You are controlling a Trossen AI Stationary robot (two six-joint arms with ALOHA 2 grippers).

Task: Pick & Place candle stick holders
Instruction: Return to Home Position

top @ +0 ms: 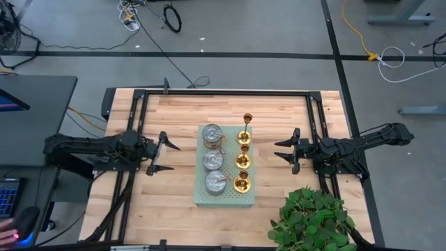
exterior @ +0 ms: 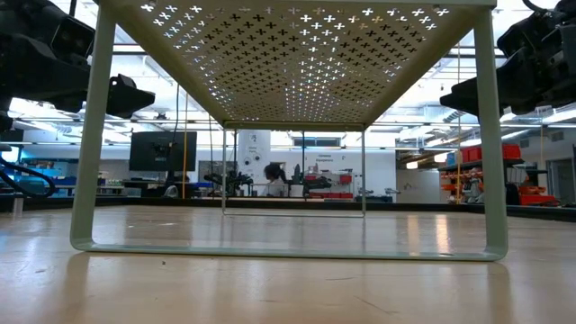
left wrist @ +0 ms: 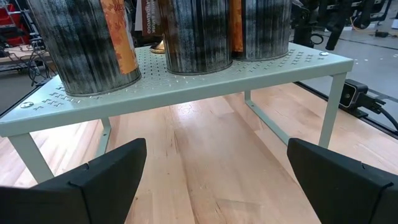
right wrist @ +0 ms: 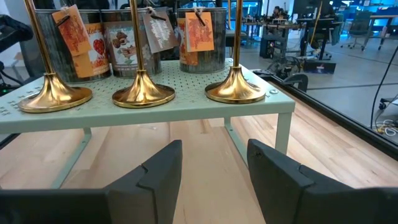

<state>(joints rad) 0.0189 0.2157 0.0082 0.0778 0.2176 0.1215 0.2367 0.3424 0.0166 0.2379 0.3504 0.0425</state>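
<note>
A pale green perforated board (top: 224, 197) on legs stands mid-table. On it stand three squat silver tins (top: 213, 160) in a left column, each with an orange or brown tag, and three gold brass holders (top: 242, 162) in a right column on their round bases. The silver ones show in the left wrist view (left wrist: 194, 34), the gold ones in the right wrist view (right wrist: 143, 91). My left gripper (top: 167, 157) is open, left of the board. My right gripper (top: 285, 150) is open, right of the board. Both touch nothing.
A green potted plant (top: 312, 219) stands at the table's near right corner. A black metal frame (top: 223, 93) runs round the table top. Bare wood lies between each gripper and the board. The low view looks under the board (exterior: 288, 54) between its legs.
</note>
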